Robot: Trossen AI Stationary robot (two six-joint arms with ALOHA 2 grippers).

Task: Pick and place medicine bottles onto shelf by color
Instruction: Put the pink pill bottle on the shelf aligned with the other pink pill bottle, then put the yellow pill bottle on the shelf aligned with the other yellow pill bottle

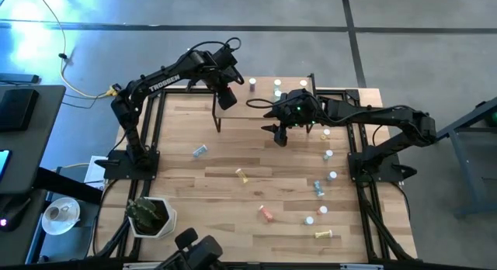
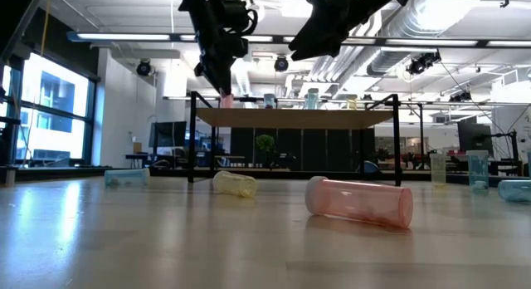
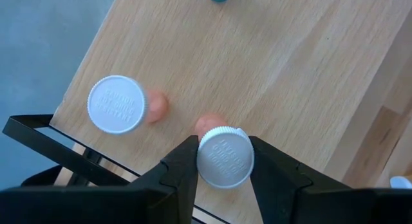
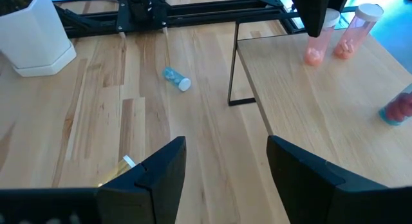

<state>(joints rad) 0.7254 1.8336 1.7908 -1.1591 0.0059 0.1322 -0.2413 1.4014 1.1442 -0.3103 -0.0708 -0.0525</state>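
1. The left gripper (image 3: 223, 165) is pinching a pink medicine bottle with a white ribbed cap (image 3: 224, 156), its fingers pressed on either side of the cap. The bottle stands upright with its base on the small light-wood shelf on thin black legs (image 3: 270, 63), at the shelf's left end in the high view, near the edge.
2. A second pink bottle with a white cap (image 3: 117, 104) stands just beside it, closer to the shelf corner. Risk: as the fingers spread or lift, one could brush this neighbour and tip it over the edge, since it stands close to the black frame.
3. Risk: if a pad sticks to the cap on release, the held bottle could be dragged over and roll off, as these narrow cylinders roll freely.
4. The right gripper (image 4: 225, 172) hangs with fingers spread and empty, above the shelf's front edge, at about 4 o'clock from the left gripper in the high view. Its arm is close, so a move towards the shelf could crowd the left arm.
5. Many bottles lie scattered on the butcher-block tabletop (image 1: 233, 216), among them a pink one lying on its side (image 2: 359, 202); the sorting looks far from done.
6. Writing: white letters on the left arm (image 1: 159, 82) seem to read "TROSSEN". Embossed lettering rings both caps but is too small to read.
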